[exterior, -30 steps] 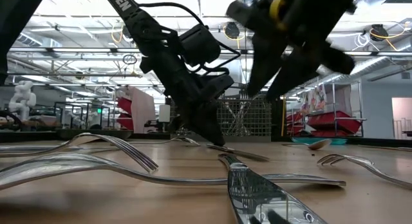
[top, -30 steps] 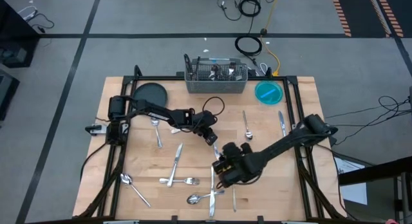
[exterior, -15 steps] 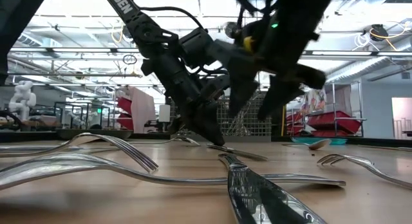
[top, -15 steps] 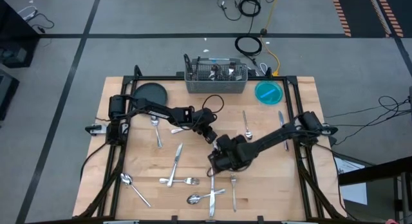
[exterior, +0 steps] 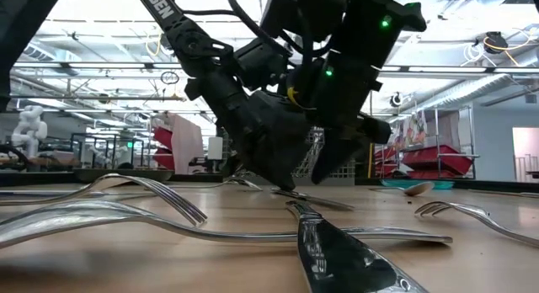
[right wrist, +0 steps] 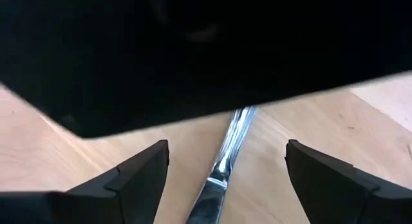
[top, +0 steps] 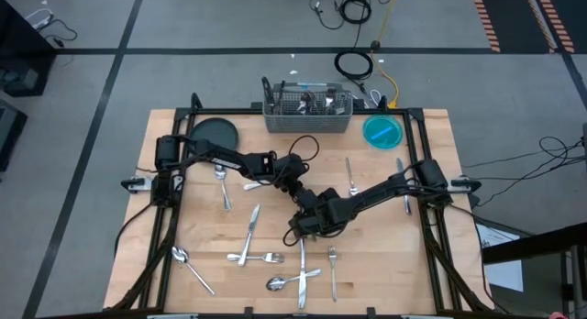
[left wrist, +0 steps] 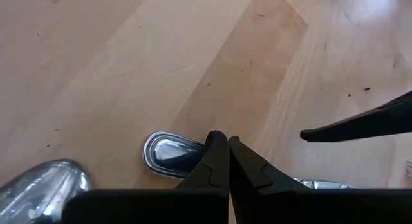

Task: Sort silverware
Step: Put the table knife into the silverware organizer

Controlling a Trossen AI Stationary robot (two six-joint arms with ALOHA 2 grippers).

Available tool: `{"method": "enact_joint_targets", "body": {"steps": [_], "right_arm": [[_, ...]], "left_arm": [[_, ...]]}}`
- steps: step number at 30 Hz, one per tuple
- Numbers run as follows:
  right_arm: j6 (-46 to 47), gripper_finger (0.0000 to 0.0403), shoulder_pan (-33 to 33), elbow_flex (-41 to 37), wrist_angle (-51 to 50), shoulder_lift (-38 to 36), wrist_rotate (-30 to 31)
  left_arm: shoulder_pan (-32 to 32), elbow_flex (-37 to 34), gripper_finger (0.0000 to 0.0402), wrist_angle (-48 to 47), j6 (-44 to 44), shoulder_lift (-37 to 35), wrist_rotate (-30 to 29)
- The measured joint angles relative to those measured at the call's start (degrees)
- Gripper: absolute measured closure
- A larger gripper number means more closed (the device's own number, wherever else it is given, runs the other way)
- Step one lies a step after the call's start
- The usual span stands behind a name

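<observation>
Centrally, on the wooden table (top: 183,209), both arms meet. The grey mesh caddy (top: 308,110) stands at the far edge, between the dark plate (top: 214,133) and a blue bowl (top: 382,131). Silverware lies scattered flat: spoons, forks, knives. The right gripper (right wrist: 225,169), fingers spread wide, straddles a knife handle (right wrist: 228,150) without touching it. The left gripper (left wrist: 225,161), fingers clenched together, rests its tips on a utensil handle (left wrist: 168,153) lying on the wood.
</observation>
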Motion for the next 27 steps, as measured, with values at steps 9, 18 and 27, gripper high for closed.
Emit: {"method": "enact_joint_targets", "body": {"steps": [9,18,27], "right_arm": [[6.8,0.0105,0.0,0.2,-6.7,1.9,1.0],[8.3,0.0132,-0.6,0.2,-6.4,1.9,-1.1],[8.0,0.0179,-0.5,-0.2,-1.4,2.0,-1.8]], "left_arm": [[0.4,-0.1,0.0402,-0.4,-0.9,0.0,0.0],[0.5,-0.1,0.0402,-0.6,-0.6,0.0,1.1],[0.3,-0.2,0.0402,-1.1,0.4,-0.1,2.9]]}}
